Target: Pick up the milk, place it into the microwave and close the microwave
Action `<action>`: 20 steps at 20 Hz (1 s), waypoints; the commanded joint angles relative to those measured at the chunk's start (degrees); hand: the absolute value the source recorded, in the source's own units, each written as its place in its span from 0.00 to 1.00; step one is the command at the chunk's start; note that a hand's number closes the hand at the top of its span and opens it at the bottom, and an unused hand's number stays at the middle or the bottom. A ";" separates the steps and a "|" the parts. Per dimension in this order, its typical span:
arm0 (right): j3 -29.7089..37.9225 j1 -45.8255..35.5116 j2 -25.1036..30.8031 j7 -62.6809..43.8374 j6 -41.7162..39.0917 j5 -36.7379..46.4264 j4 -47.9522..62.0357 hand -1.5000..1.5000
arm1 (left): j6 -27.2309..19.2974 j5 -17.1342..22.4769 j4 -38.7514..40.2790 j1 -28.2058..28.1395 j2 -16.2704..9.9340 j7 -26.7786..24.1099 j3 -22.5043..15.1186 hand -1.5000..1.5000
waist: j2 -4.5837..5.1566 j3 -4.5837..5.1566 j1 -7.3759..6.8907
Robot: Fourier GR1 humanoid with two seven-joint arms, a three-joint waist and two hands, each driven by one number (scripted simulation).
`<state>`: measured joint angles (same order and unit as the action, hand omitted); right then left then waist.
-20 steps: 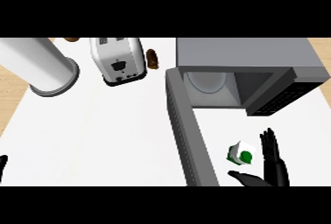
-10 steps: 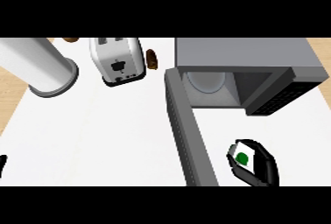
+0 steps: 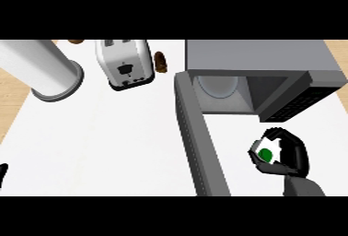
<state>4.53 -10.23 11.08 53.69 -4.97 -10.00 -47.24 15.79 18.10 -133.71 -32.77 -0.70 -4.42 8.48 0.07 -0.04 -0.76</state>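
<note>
Right hand: our right hand (image 3: pixel 289 156) is wrapped around the milk carton (image 3: pixel 268 150), fingers and thumb curled round its sides, and we see it from above, low at the right of the view.
Milk: in that grasp, green cap (image 3: pixel 266 153) facing up at us, so the carton looks upright with its long axis pointing toward the camera.
Microwave: the microwave (image 3: pixel 258 57) sits up ahead, cavity open, the pale turntable (image 3: pixel 219 85) showing inside.
Door: the microwave door (image 3: pixel 197 138) swings out toward us, a long grey slab just left of the milk.
Key relation: the opening lies ahead and a little left of our loaded hand, with the door edge running alongside; we judge the path goes forward, keeping right of that door.
Left hand: only a dark sliver (image 3: pixel 2 173) at the left edge; we cannot tell how it's set.
Nearer hand: the right, clearly.
Also here: toaster (image 3: pixel 124 64) and a white cylinder (image 3: pixel 44 69), close together at upper left.
</note>
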 commanded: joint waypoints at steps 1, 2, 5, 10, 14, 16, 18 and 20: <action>1.48 -5.93 8.43 -0.65 -13.18 -2.10 5.05 1.00 | 1.40 1.10 -1.26 -1.55 0.18 -0.41 0.10 0.00 | 0.09 -0.06 -0.83; 0.72 -8.52 7.77 -1.34 -13.15 -1.54 5.09 1.00 | 0.89 -1.59 0.66 -0.61 0.67 -2.46 -1.97 0.00 | 0.09 -0.03 -0.63; -0.81 -10.04 6.89 -1.51 -14.61 -0.71 4.19 1.00 | -0.77 3.07 0.80 3.21 -1.54 2.68 3.31 0.00 | 0.01 0.01 0.18; -0.96 -12.43 5.99 -5.49 -17.87 -3.09 3.91 1.00 | 2.27 4.15 1.94 0.97 -0.57 0.44 3.78 0.00 | -0.03 0.02 0.05; -3.74 -8.50 4.60 -8.96 -13.57 -1.17 -7.20 1.00 | 3.22 5.97 -1.07 -1.98 0.24 1.62 4.12 0.00 | -0.19 0.05 0.35; -4.29 -7.37 2.87 -14.47 -9.47 -1.37 -13.95 1.00 | 0.77 3.02 -2.19 -2.13 0.66 1.24 1.27 0.00 | -0.24 0.07 0.55; -4.65 -7.42 3.72 -18.92 -9.01 -1.41 -18.42 1.00 | 4.52 4.65 2.41 -1.06 0.60 -1.34 5.11 0.00 | -0.28 0.09 0.58; -4.87 -13.45 3.69 -18.40 -5.56 2.38 -13.13 1.00 | 4.42 3.60 2.60 -4.44 0.67 -3.41 3.22 0.00 | -0.16 0.07 -0.25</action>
<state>0.07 -19.11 14.63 38.22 -13.68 -10.44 -60.75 18.39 21.82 -132.30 -34.18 -0.44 -5.13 11.94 -0.16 0.03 -0.34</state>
